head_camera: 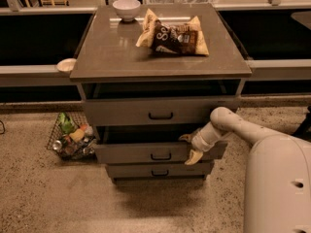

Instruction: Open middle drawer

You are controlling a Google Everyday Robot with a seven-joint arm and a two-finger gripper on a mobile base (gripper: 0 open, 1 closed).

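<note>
The pull has not started yet. The middle drawer (pixel 146 152) sits between the other two in the front of the cabinet (pixel 121 57), and already stands a little proud of the frame, with a dark gap showing above its top edge. The gripper (pixel 186 149) is at the right part of that drawer, beside the handle (pixel 160 156) rather than on it. One finger reaches over the top edge into the gap and the other lies down across the face, so the two straddle the front panel, still closing, though the dim light makes it hard to be sure whether they bear on it yet. The next move, as I judge it, is a straight draw outward along the slides, keeping the hold level so the off-centre grip does not skew the drawer. The drawer itself is wide, shallow and grey-brown, with a small black bar handle in the middle. It is smaller than the top drawer (pixel 121 111) and larger than the bottom one (pixel 131 170). A bowl (pixel 127 8) and a snack bag (pixel 175 34) rest on top, and a basket (pixel 72 138) sits on the floor to one side.
</note>
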